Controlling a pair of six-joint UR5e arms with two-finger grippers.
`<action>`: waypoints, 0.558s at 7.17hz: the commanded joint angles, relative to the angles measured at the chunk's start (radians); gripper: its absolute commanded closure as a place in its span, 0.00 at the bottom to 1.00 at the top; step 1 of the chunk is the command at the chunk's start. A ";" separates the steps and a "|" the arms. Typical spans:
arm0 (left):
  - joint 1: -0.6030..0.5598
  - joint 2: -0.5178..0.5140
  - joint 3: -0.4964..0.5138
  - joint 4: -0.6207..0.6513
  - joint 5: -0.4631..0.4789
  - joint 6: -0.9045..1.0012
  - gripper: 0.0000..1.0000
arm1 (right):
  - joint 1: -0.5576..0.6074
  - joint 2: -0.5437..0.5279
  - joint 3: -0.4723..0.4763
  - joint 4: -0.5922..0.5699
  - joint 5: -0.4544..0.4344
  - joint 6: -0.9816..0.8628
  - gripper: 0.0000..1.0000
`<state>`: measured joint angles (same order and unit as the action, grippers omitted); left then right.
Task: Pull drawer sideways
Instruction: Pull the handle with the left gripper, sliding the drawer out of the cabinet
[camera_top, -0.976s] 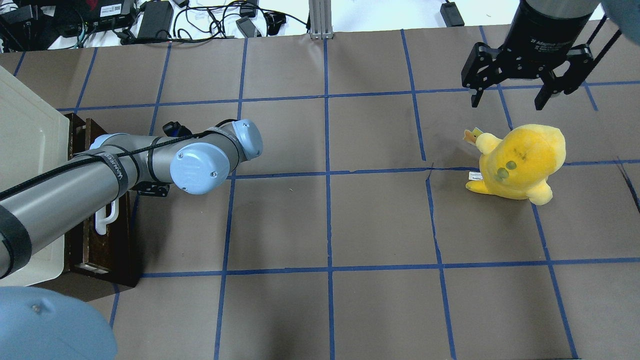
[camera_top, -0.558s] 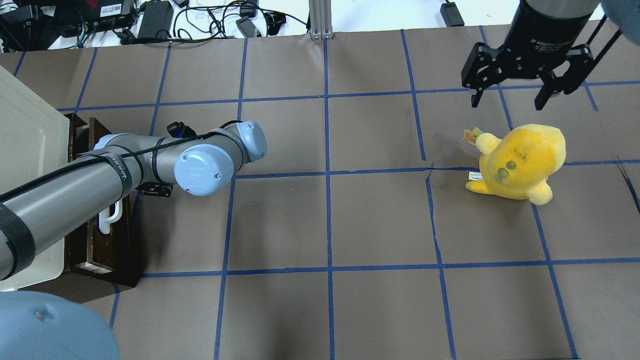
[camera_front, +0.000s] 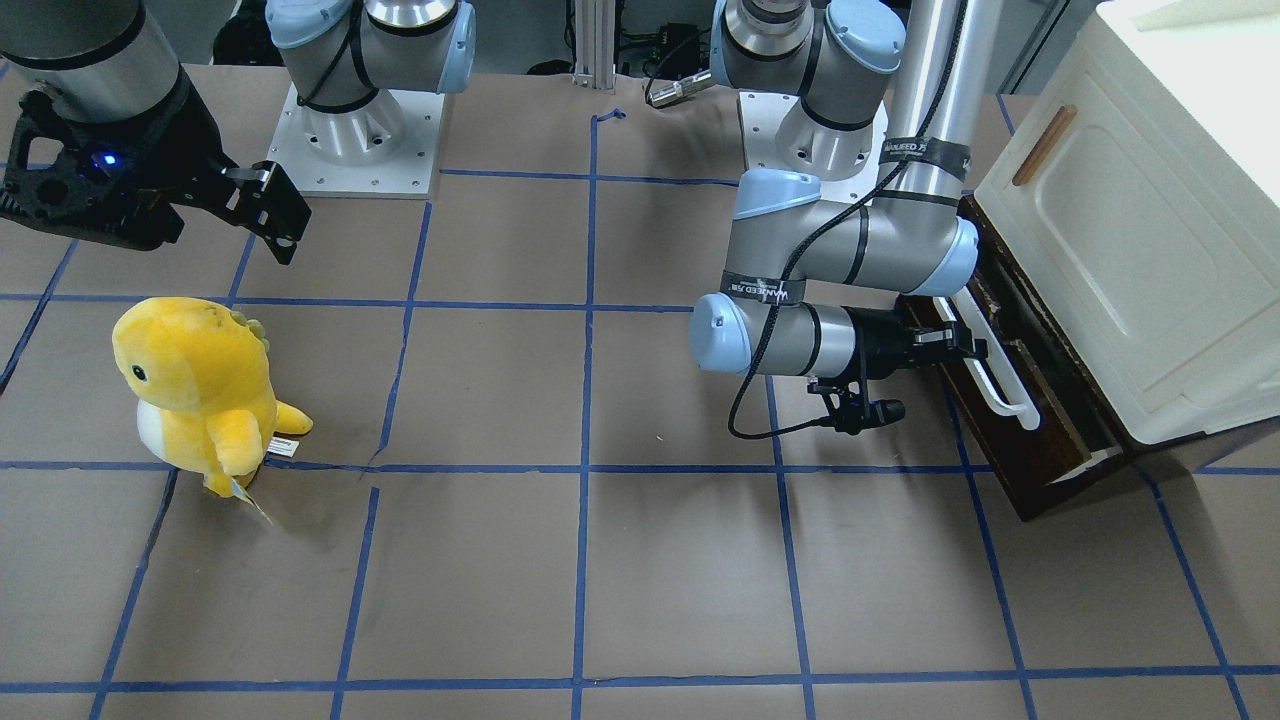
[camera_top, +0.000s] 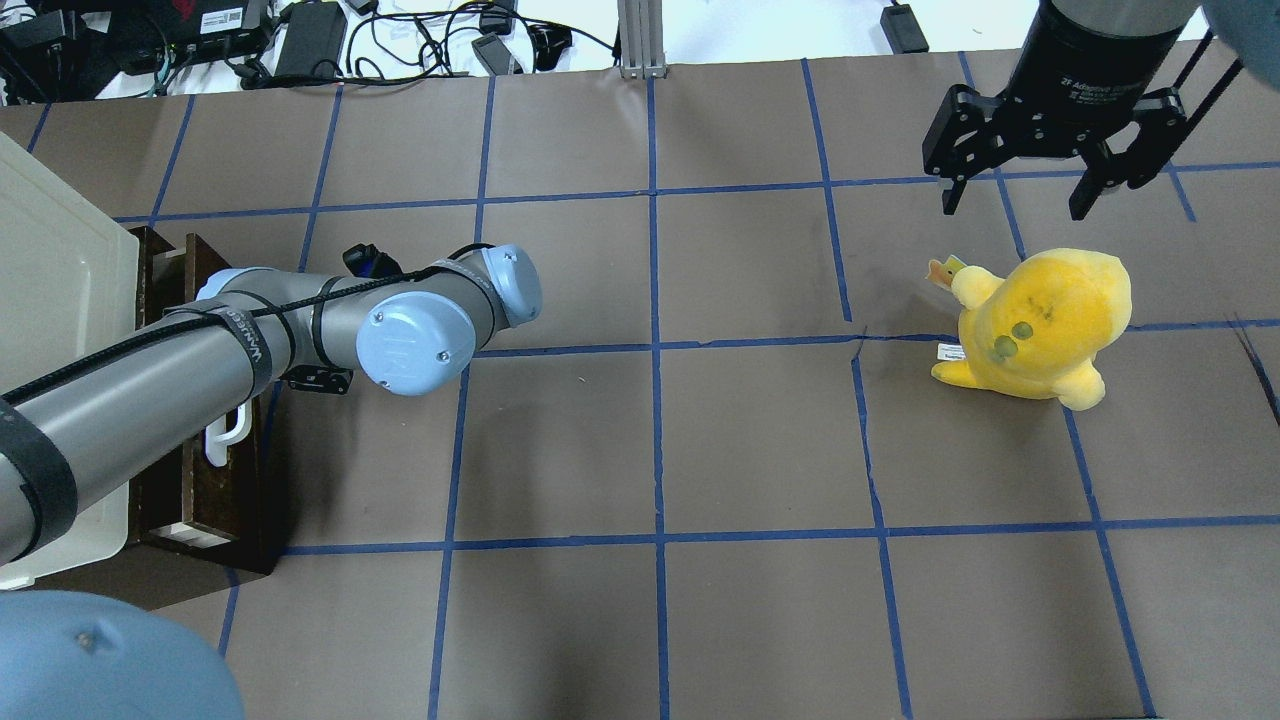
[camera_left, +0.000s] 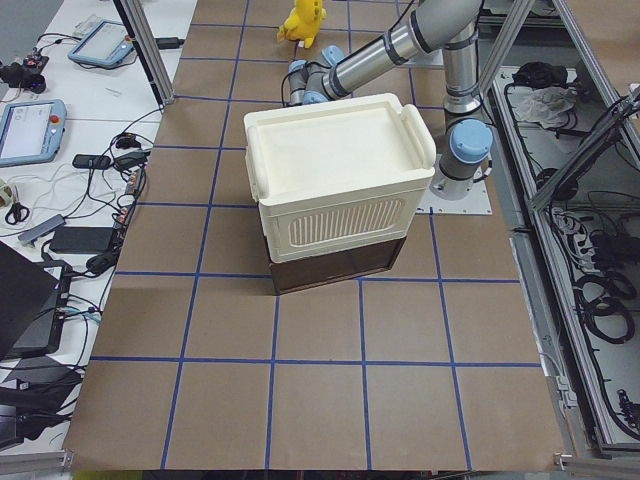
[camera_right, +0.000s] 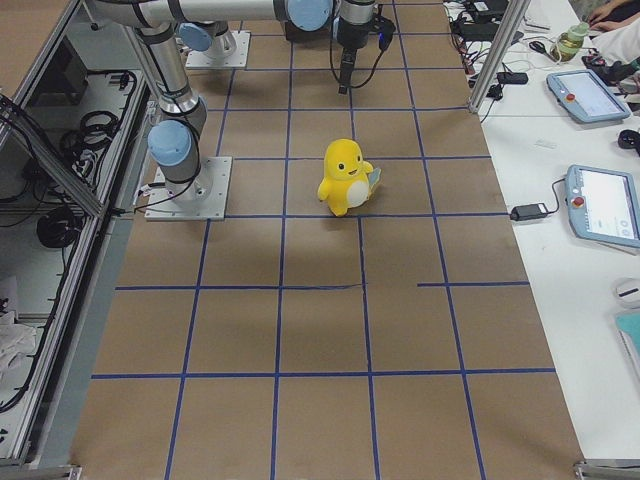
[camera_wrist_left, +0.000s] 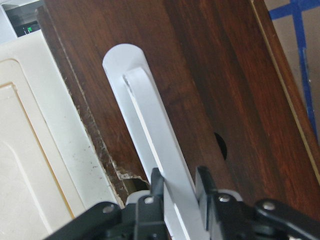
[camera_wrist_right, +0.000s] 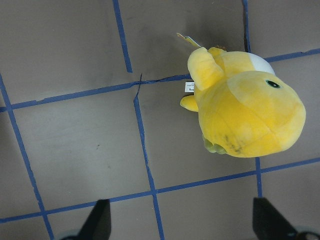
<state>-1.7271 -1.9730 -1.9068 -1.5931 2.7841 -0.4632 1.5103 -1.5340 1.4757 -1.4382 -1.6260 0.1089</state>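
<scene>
The drawer has a dark brown wooden front and a long white bar handle, and sits pulled partly out under the cream cabinet. In the overhead view the drawer is at the far left, with the handle's end showing under my left arm. My left gripper is shut on the white handle, one finger on each side of the bar, in front of the drawer front. It also shows in the front view. My right gripper is open and empty, hovering above the table far from the drawer.
A yellow plush toy stands on the brown papered table just below the right gripper; it also shows in the right wrist view. The cream cabinet sits on the drawer's base. Cables and power bricks lie beyond the table's far edge.
My left arm has moved a little to the right in the overhead view, and the drawer front and handle have slid out with it. The right arm and plush have not moved.
</scene>
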 joint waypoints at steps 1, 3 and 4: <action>-0.005 0.000 0.000 0.001 -0.001 0.000 0.68 | 0.001 0.000 0.000 0.001 0.000 0.000 0.00; -0.017 -0.003 0.003 -0.001 -0.001 0.002 0.68 | 0.001 0.000 0.000 -0.001 0.000 0.000 0.00; -0.029 -0.004 0.008 -0.001 -0.001 0.002 0.68 | 0.001 0.000 0.000 0.001 0.000 0.000 0.00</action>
<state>-1.7430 -1.9755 -1.9036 -1.5937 2.7826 -0.4623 1.5109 -1.5340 1.4757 -1.4381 -1.6260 0.1089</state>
